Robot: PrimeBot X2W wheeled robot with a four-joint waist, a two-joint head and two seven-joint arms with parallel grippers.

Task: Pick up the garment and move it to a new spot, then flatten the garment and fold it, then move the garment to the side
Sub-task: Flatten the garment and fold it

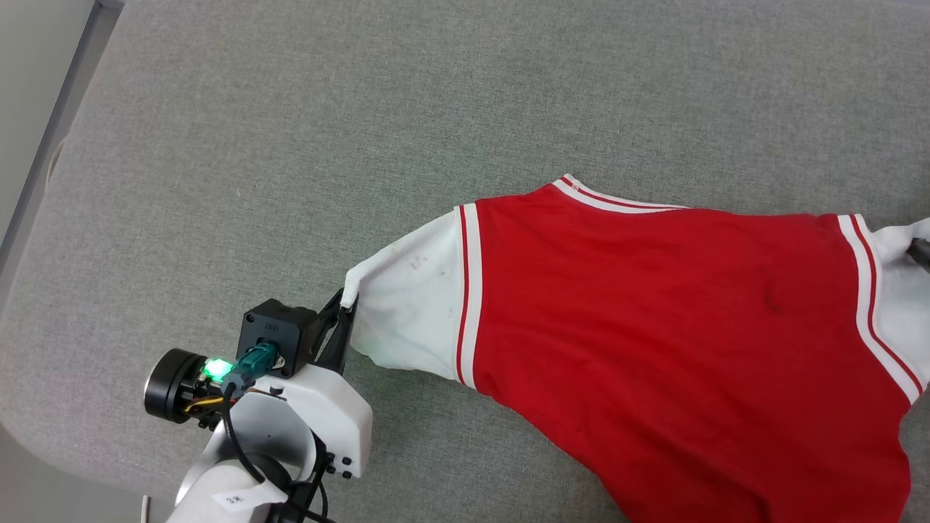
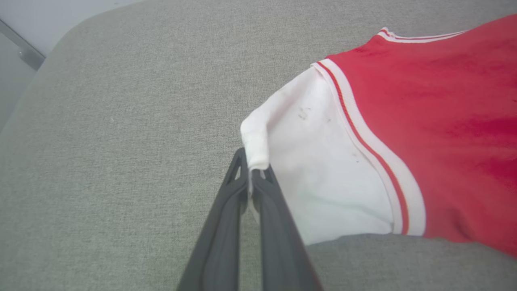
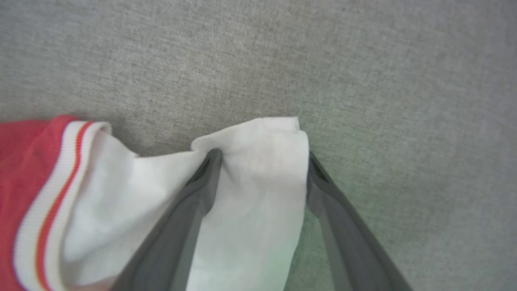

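The left gripper (image 2: 251, 171) pinches the sleeve hem (image 2: 255, 151) of the shirt (image 1: 654, 327) at its tips, while the right gripper (image 3: 262, 159) stands spread with the other sleeve (image 3: 258, 194) loose between its jaws, so any pull now could drag that unheld side into a bunch.

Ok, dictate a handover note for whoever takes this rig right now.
Left gripper: shut on one sleeve hem of the red jersey T-shirt with white short sleeves.
Right gripper: jaws wide, other sleeve between them, seemingly unclamped.
T-shirt lies stretched out, plain side up, on the grey fabric surface.
Done: spread out. Left: final smoothing, folding, moving aside.
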